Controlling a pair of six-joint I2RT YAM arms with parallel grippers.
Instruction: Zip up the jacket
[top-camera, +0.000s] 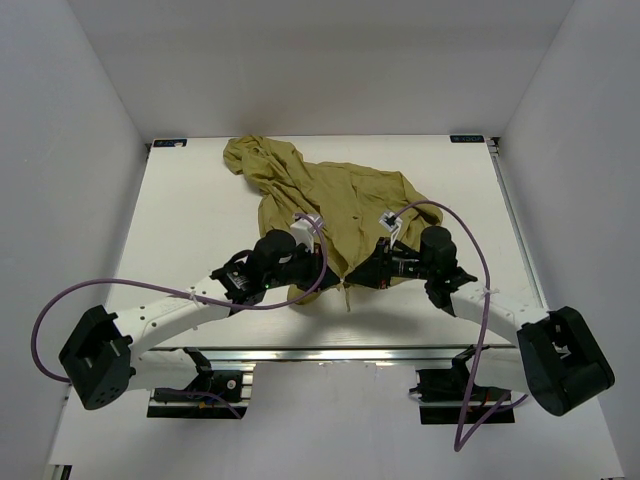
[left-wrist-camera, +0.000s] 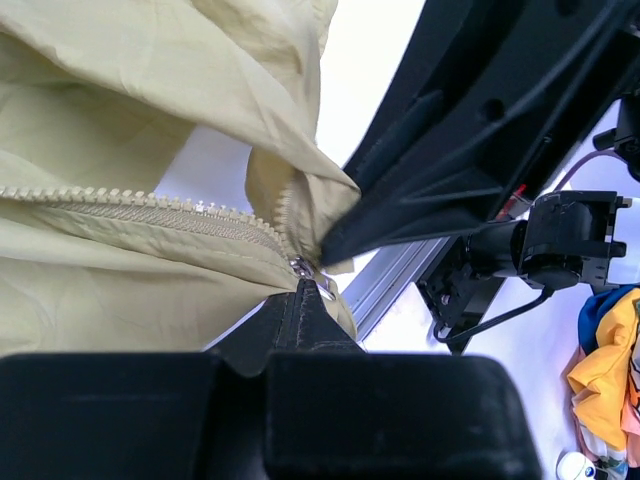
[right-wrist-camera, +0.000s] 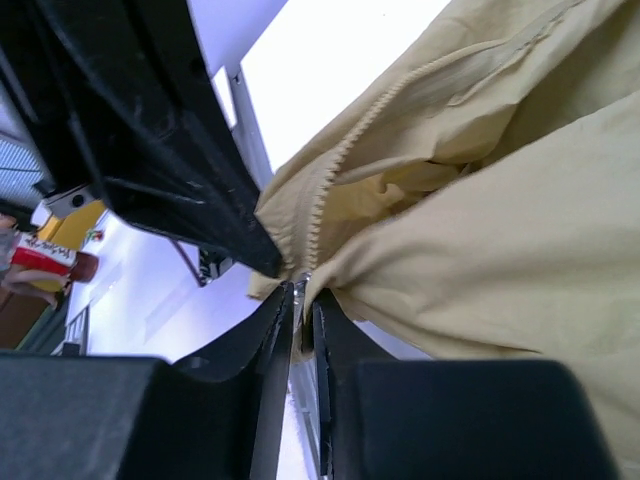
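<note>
One jacket: centre of top view, hood upper left, zip teeth apart. Your left gripper: pinched on jacket at zip slider; your right gripper: slightly open at hem edge.

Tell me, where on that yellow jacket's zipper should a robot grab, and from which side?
Probably at the slider, at the near hem of the jacket, coming from the robot's side. The teeth run away from there toward the hood, so a pull follows them.
</note>
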